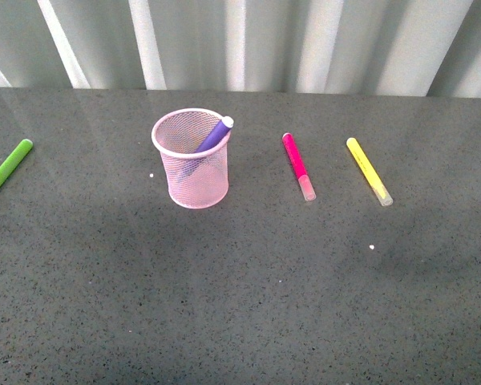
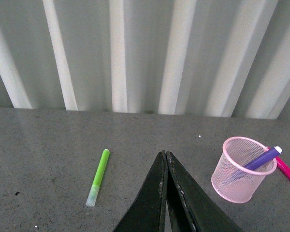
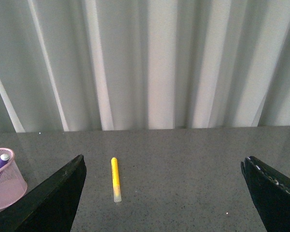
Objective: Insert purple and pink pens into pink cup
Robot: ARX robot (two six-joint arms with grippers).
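Starting at the left, we see a lime-green plastic pen (image 1: 8, 163) lying flat; it is not ours to move. Next stands the pale pink wire-mesh cup (image 1: 194, 183), with the purple-bodied pen (image 1: 215, 134) leaning inside it, so we judge half the job done. The magenta-pink pen (image 1: 298, 166) lies on the grey speckled tabletop (image 1: 240, 305), right of the cup and apart from it. A yellow pen (image 1: 369, 171) lies further right. Our left gripper (image 2: 165, 155) is clenched on nothing, and our right gripper (image 3: 163, 164) is spread wide and empty. We see bare table all round the pink pen.
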